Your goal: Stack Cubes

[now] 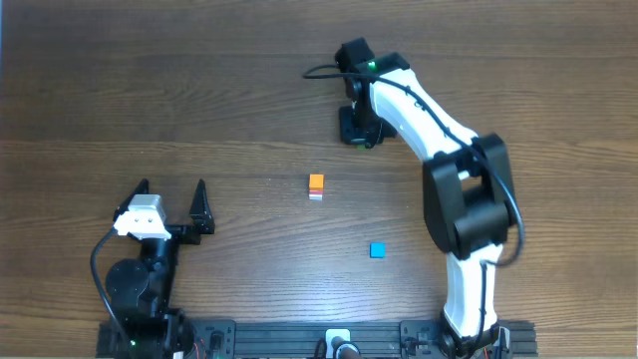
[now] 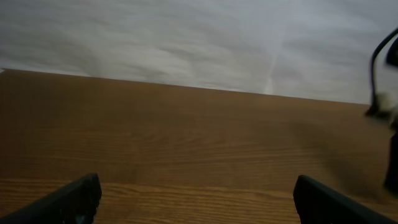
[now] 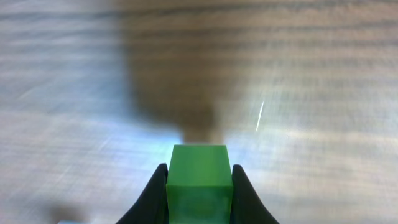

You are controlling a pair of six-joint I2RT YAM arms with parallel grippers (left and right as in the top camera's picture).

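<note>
Right tool (image 3: 199, 172) pinching green cube (image 3: 199, 165); left tool (image 1: 171, 187) spread, holding nothing.

Right wrist view, near to far: both fingers pressed on the green cube's opposite sides, then a dark shadow on the wood tabletop (image 3: 323, 74) just past the cube. Top view, clock positions taken from the orange cube (image 1: 316, 181) near the middle of the tabletop: a white cube (image 1: 316, 195) touches it at 6 o'clock, and I can't tell whether that one is under it or beside it. Blue cube (image 1: 377, 249) sits alone at about 5 o'clock, well apart. Left tool is at about 9 o'clock, near its own base, high over the wood. Right tool with the green cube is at about 1 o'clock, on the outstretched right arm.
</note>
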